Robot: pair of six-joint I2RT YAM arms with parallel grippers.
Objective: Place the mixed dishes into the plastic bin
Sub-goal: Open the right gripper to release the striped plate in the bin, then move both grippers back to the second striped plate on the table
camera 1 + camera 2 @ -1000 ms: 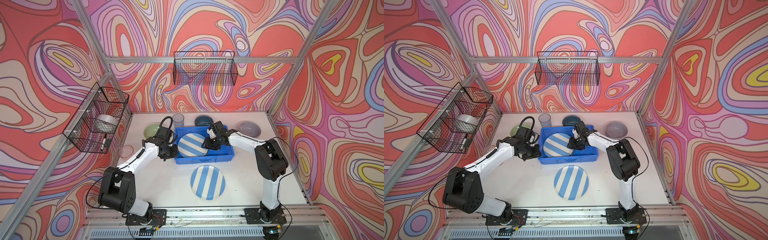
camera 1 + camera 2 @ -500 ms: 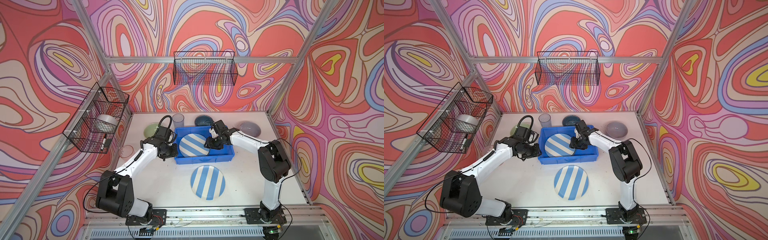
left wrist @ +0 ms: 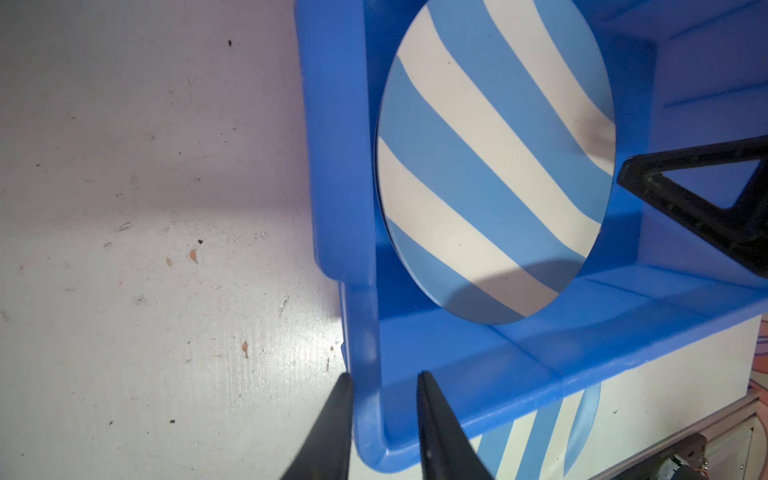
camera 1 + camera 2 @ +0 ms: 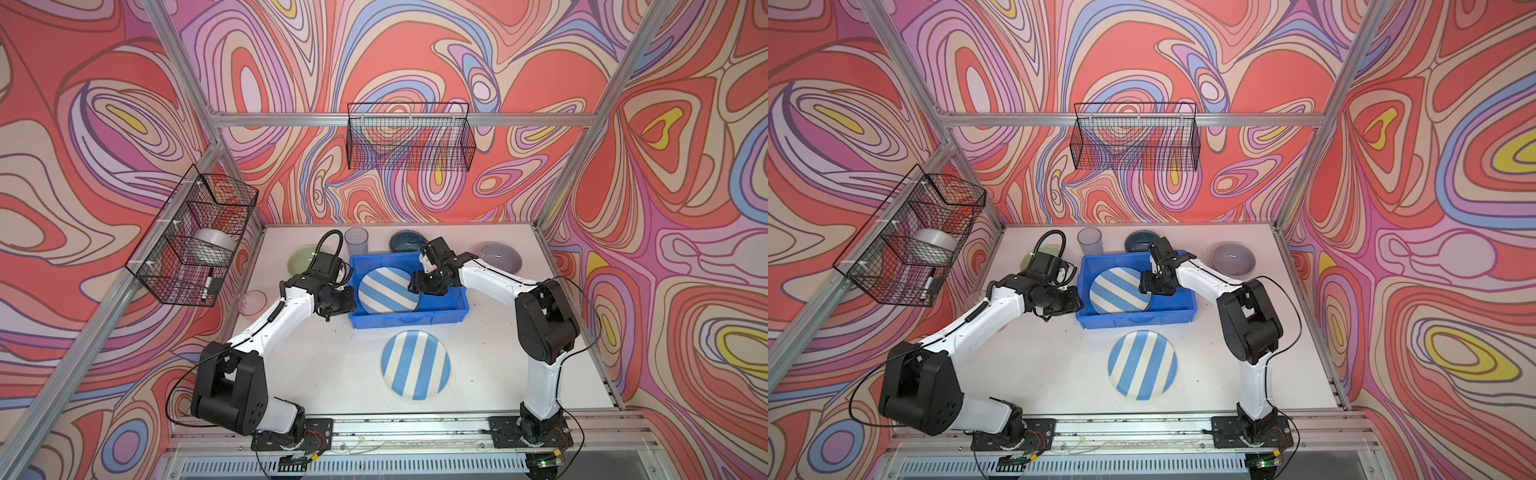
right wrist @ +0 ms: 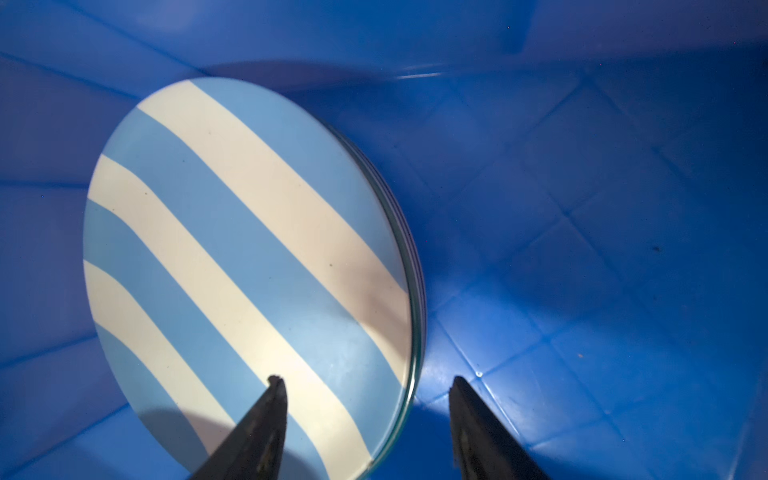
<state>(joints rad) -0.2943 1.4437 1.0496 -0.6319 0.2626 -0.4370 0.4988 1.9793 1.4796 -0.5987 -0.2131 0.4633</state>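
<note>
Two points apply: with right fingers (image 5: 368, 409) released astride the plate (image 5: 249, 266) rim inside the bin (image 4: 409, 320), lift straight clear while left fingers (image 3: 384, 419) clamp the bin wall.

Striped plate (image 4: 388, 289) tilted in blue bin (image 4: 444, 309)

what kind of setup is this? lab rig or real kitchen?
Most likely a lab test cell, not a kitchen: an aluminium frame boxes in the white table, swirl-printed backdrops cover every wall, and two arms are bolted to a front rail. Wire baskets hang on the frame.
</note>
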